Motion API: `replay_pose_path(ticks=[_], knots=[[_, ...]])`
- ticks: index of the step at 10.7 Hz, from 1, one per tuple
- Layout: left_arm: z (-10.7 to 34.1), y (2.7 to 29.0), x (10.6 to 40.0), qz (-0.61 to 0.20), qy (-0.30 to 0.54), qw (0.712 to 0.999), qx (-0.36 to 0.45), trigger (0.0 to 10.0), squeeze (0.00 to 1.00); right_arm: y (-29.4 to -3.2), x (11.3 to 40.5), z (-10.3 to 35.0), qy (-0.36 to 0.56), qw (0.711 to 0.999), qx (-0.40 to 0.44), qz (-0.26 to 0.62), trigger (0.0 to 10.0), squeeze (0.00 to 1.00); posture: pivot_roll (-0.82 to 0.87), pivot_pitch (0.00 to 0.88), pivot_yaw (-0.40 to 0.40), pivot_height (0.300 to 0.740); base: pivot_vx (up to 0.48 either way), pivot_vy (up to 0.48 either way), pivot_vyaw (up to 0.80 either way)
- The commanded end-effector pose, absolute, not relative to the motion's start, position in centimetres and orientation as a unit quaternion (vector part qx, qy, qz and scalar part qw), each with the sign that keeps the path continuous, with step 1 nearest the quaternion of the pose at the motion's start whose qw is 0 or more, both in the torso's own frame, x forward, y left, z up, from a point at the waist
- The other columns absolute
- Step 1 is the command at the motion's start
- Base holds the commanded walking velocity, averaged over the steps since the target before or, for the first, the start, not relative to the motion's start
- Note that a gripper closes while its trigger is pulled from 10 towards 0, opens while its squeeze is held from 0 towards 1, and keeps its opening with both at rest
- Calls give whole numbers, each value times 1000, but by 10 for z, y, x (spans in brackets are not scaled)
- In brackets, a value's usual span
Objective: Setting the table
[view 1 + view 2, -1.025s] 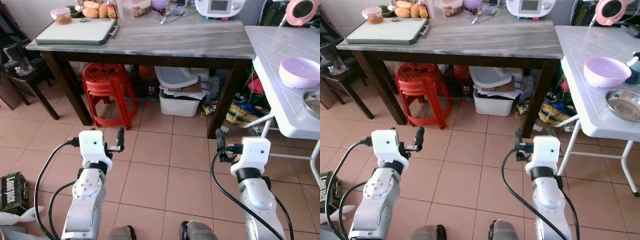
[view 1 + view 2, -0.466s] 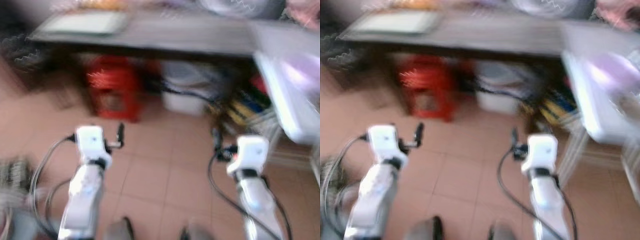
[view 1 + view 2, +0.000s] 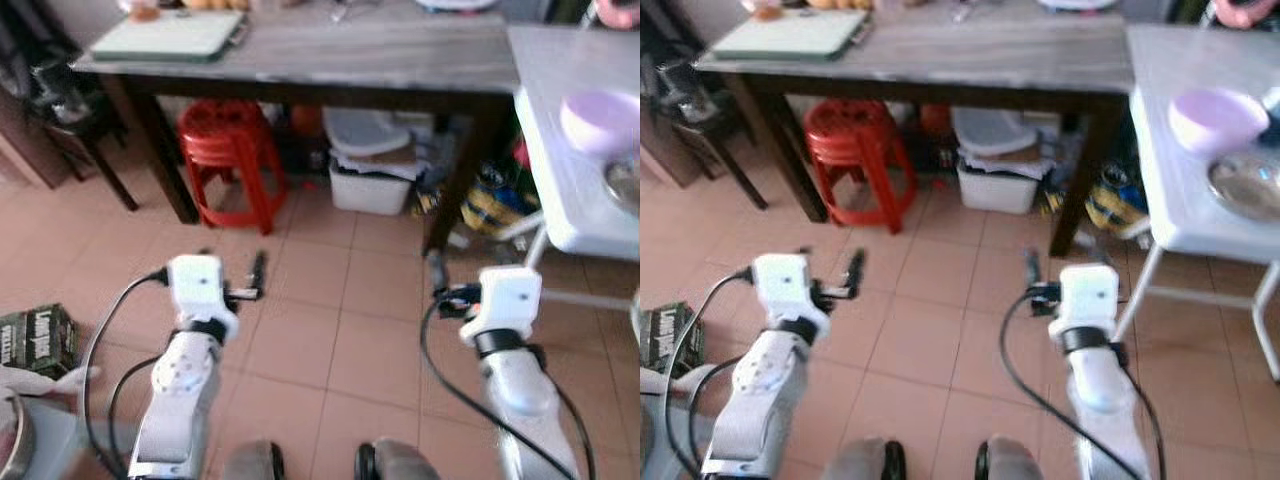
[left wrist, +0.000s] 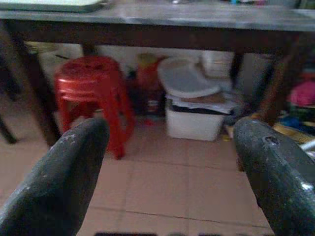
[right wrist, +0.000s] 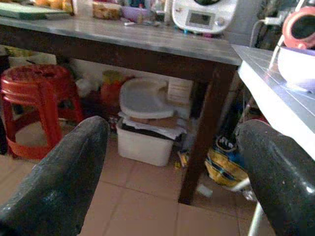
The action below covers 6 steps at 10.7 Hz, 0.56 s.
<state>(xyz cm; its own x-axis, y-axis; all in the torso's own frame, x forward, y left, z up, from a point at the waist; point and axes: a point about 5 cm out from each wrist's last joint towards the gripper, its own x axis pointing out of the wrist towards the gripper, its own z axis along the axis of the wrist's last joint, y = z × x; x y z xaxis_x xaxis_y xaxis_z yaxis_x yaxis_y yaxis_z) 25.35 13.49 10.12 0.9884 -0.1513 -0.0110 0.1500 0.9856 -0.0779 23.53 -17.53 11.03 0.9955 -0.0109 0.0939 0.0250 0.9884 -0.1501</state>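
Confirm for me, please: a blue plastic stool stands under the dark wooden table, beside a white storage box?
Not quite: the stool is red, not blue, as the left eye view shows. It does stand under the dark wooden table, beside the white storage box.

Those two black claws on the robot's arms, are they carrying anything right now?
No. The left gripper and right gripper both stand open with nothing between their fingers, held out over the tiled floor.

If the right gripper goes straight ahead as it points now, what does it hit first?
Judging by the wrist view, likely the white storage bin under the dark table, or that table's leg; depth is unclear.
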Motion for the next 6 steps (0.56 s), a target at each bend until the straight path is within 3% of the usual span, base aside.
replay_pose_path(ticks=[1, 6], knots=[[105, 138, 252, -79, -2, 996, -37, 10000, 0, -171, 238, 111, -49, 996, -68, -5, 10000, 0, -44, 101, 49, 740, 345, 0, 0], [107, 134, 252, -97, -8, 994, -44, 10000, 0, -171, 239, 110, -47, 997, -65, -4, 10000, 0, -44, 106, 50, 740, 467, 0, 0]])
